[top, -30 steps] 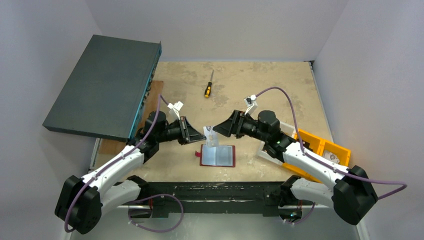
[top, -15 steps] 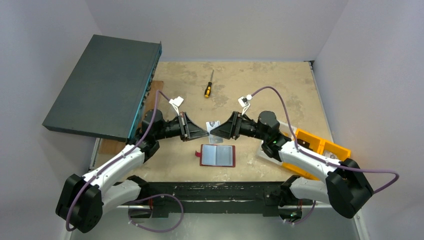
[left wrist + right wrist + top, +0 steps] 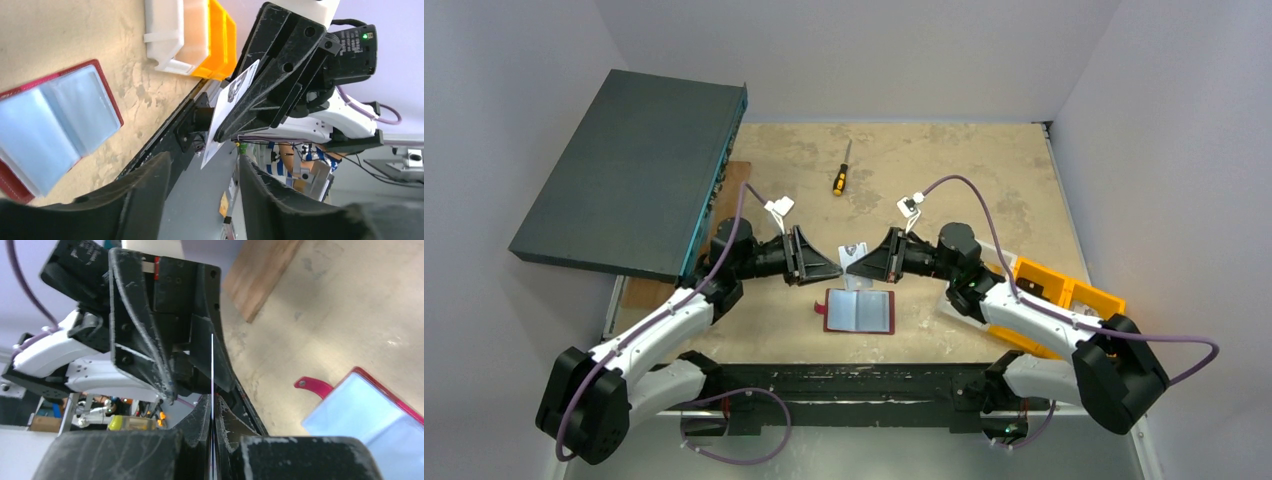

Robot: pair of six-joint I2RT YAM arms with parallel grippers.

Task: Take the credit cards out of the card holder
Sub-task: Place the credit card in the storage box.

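Recorder: credit card (image 3: 854,250) position versus right tool (image 3: 851,262)?
Observer: Pinched edge-on between its fingers (image 3: 197,427), jaws fully closed on it. Card is held clear of the tabletop (image 3: 944,170) and sticks out past the fingertips, printed face toward the left wrist camera.
Recorder: Left tool (image 3: 832,270)?
Observer: Tip just beside the card, facing the right tool. Jaws partly apart, gripping nothing. Whether a finger grazes the card's edge: cannot tell.
Recorder: Card holder (image 3: 860,311)?
Observer: Lying open and flat on the tabletop, clear pockets up, nearer the bases than both tools.
Recorder: Arm pose?
Observer: Left arm (image 3: 659,322) and right arm (image 3: 1034,322) both reach inward from their bases, wrists raised, tools pointing at each other nearly tip to tip.
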